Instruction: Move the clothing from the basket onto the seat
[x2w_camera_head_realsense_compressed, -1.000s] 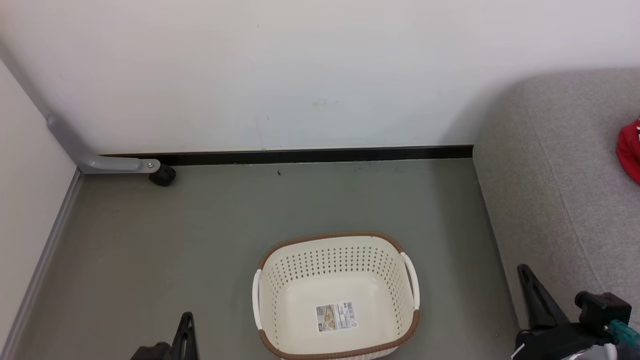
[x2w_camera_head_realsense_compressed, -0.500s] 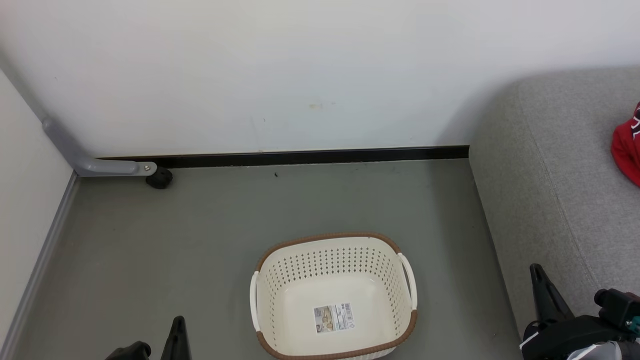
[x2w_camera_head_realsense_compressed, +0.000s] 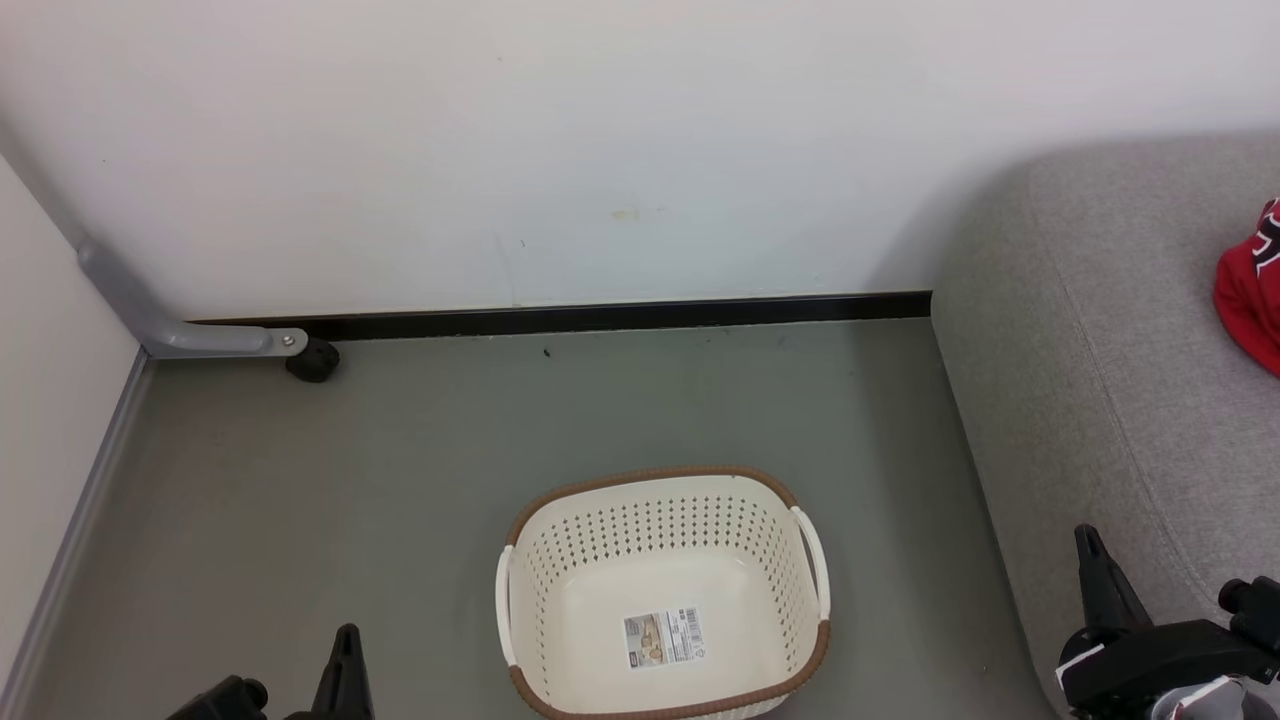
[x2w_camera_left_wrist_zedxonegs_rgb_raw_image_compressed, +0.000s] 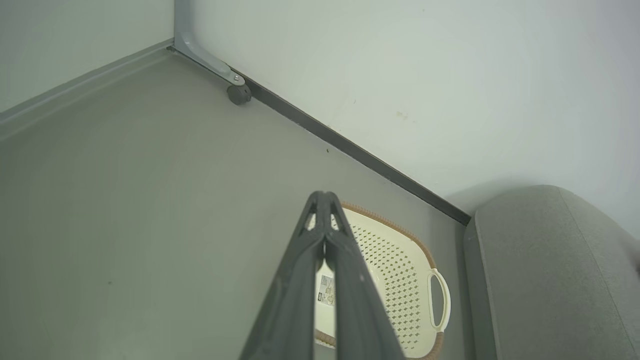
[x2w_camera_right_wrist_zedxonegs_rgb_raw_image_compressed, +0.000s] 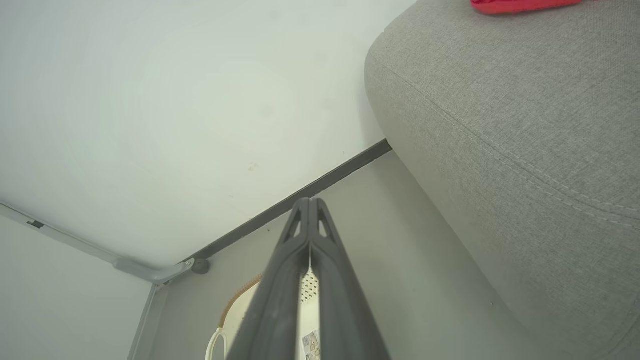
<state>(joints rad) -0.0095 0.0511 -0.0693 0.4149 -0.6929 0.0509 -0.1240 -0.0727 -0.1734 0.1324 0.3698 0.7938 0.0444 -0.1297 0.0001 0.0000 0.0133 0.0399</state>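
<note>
Clothing (x2w_camera_head_realsense_compressed: 1250, 300) is in neither tool: the left tool (x2w_camera_left_wrist_zedxonegs_rgb_raw_image_compressed: 325, 200) and right tool (x2w_camera_right_wrist_zedxonegs_rgb_raw_image_compressed: 309, 205) are both clenched on nothing, above the floor (x2w_camera_head_realsense_compressed: 400, 450). Between them the basket (x2w_camera_head_realsense_compressed: 660, 470) stands bare, just a label sticker (x2w_camera_head_realsense_compressed: 667, 637) on its bottom. Beyond, the red clothing lies on the seat (x2w_camera_head_realsense_compressed: 1080, 350), well in from its rounded corner. Looks finished to me; a careless arm swing could knock the basket or drag the fabric off.

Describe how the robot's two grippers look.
Both are matte dark grey. The left gripper has two long fingers that narrow toward the tips, each with a small triangular cutout there. The right gripper is built the same; in the head view its black base carries a white patch and a rounded black knob.
</note>
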